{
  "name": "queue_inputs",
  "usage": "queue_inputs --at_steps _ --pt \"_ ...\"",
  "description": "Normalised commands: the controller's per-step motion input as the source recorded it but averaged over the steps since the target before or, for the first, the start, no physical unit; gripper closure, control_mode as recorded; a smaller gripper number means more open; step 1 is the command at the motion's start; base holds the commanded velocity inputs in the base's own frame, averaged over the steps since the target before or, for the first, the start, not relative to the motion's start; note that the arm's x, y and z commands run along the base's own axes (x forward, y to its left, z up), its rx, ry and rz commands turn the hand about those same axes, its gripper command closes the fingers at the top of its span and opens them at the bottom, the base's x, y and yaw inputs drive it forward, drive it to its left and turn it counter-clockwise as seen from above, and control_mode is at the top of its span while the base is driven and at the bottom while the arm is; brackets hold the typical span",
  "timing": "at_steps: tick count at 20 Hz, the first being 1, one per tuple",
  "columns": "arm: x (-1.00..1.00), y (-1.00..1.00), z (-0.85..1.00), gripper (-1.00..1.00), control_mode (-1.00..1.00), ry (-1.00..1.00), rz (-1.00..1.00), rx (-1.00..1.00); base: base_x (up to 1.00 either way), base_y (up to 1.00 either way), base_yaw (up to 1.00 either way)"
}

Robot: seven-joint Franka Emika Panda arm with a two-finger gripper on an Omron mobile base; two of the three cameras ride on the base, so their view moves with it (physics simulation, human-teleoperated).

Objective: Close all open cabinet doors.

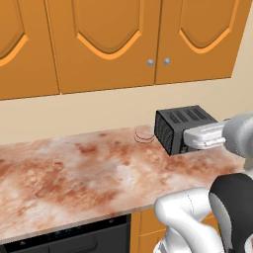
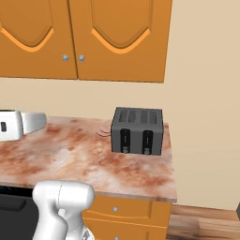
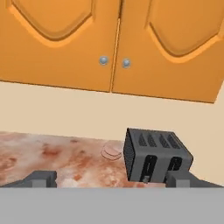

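With jaws spread wide and empty, I am holding the gripper [image 3: 109, 178] low while checking the cabinet doors [image 3: 113, 43] at twelve o'clock, the toaster [image 3: 156, 154] at four.

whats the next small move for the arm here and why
Probably lift the gripper toward the right cabinet door. In the left base view that door seems to sit flush with its neighbour, and in the hand view the pair look nearly flush, so I am not certain. The jaws stand open and empty, low by the toaster, well below the knobs.
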Motion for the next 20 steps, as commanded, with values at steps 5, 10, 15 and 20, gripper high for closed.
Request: queue_inputs --at_steps 5,10,15,20 --pt "0.02 -0.47 -0.26 -1.0 -1.0 0.05 0.0 0.47 0.0 0.0 0.0" --pt "0.0 -0.04 -0.14 -1.0 -1.0 0.07 0.0 0.07 0.0 0.0 0.0" --pt "0.0 0.0 0.0 -1.0 -1.0 0.01 0.0 0.0 0.0 0.0 0.0" --pt "0.0 0.0 -0.01 -1.0 -1.0 0.0 0.0 0.0 0.0 0.0 0.0"
